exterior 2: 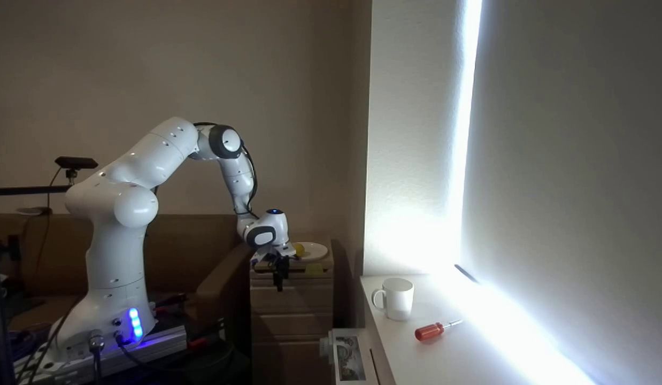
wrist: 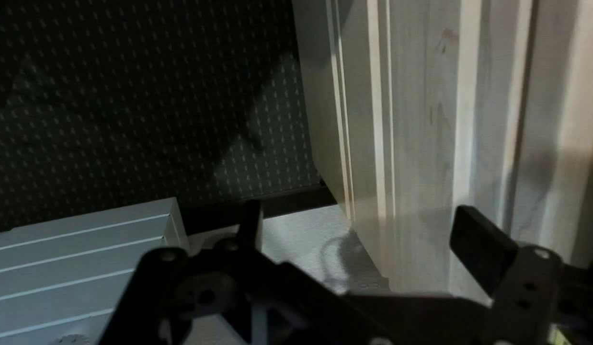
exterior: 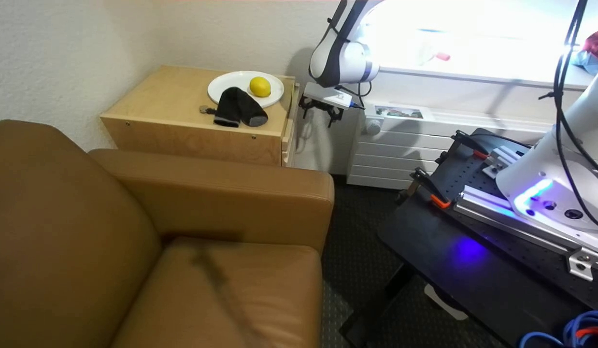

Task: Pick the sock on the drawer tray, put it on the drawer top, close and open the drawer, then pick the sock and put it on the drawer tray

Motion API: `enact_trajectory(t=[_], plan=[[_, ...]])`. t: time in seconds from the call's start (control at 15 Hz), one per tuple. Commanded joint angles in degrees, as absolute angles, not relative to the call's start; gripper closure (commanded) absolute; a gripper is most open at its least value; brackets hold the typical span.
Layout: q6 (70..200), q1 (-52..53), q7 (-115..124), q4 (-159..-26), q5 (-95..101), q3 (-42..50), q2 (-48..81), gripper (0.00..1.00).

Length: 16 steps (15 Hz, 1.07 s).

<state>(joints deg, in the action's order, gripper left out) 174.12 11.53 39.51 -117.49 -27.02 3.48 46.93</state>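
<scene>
The black sock (exterior: pixel 238 106) lies folded on the drawer top (exterior: pixel 176 99), in front of a white plate and overlapping its rim in an exterior view. Beyond the cabinet's front edge hangs my gripper (exterior: pixel 318 117), pointing down, seen also in an exterior view (exterior 2: pixel 279 280). Its jaws stand wide apart with nothing between them, as the wrist view shows around the gripper (wrist: pixel 361 213). Right in the wrist view runs the cabinet's ridged wooden front, with the drawer (wrist: pixel 488 110) looking pushed in. The drawer tray is hidden.
On the plate (exterior: pixel 226 79) sits a yellow fruit (exterior: pixel 260 87). A small tag-like item (exterior: pixel 206 110) lies beside the sock. The brown couch (exterior: pixel 221 179) borders the cabinet's side. A white radiator (exterior: pixel 395 150) stands across from its front. A mug (exterior 2: pixel 398 299) rests on the windowsill.
</scene>
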Motion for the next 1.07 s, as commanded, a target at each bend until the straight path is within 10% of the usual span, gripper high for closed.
enact_trajectory(t=[0.0, 0.4, 1.0], plan=[[174.21, 8.22, 38.03, -121.13, -26.87, 1.33, 42.42, 0.0], [176.05, -3.45, 28.19, -125.19, -29.21, -13.55, 37.33, 0.0], [176.4, 2.57, 32.3, -119.25, -29.27, -9.36, 42.07, 0.0]])
